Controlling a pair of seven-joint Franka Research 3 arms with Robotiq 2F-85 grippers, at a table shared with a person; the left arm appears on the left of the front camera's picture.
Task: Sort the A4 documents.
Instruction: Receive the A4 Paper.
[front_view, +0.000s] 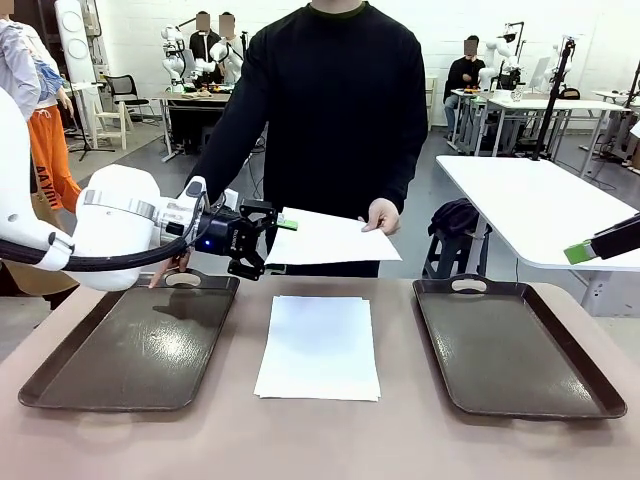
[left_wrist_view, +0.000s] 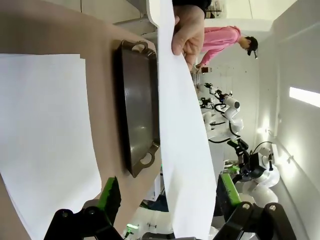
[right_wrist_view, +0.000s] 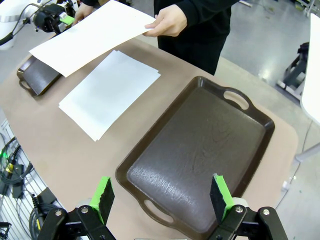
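Observation:
A person's hand (front_view: 381, 214) holds one A4 document (front_view: 335, 240) flat in the air over the table's far edge. My left gripper (front_view: 268, 243) is open, with its jaws above and below that sheet's left edge; in the left wrist view the sheet (left_wrist_view: 180, 130) runs between the green pads (left_wrist_view: 109, 196). A stack of A4 documents (front_view: 320, 346) lies in the middle of the table, also seen as the stack (right_wrist_view: 110, 92). My right gripper (right_wrist_view: 161, 196) hangs open and empty over the right tray (right_wrist_view: 200, 150); its tip (front_view: 583, 251) shows at the right edge.
Two dark brown trays with handles lie on the table, the left tray (front_view: 130, 350) under my left arm and the right tray (front_view: 515, 345) with nothing in it. The person stands at the far edge. A white table (front_view: 540, 205) stands behind on the right.

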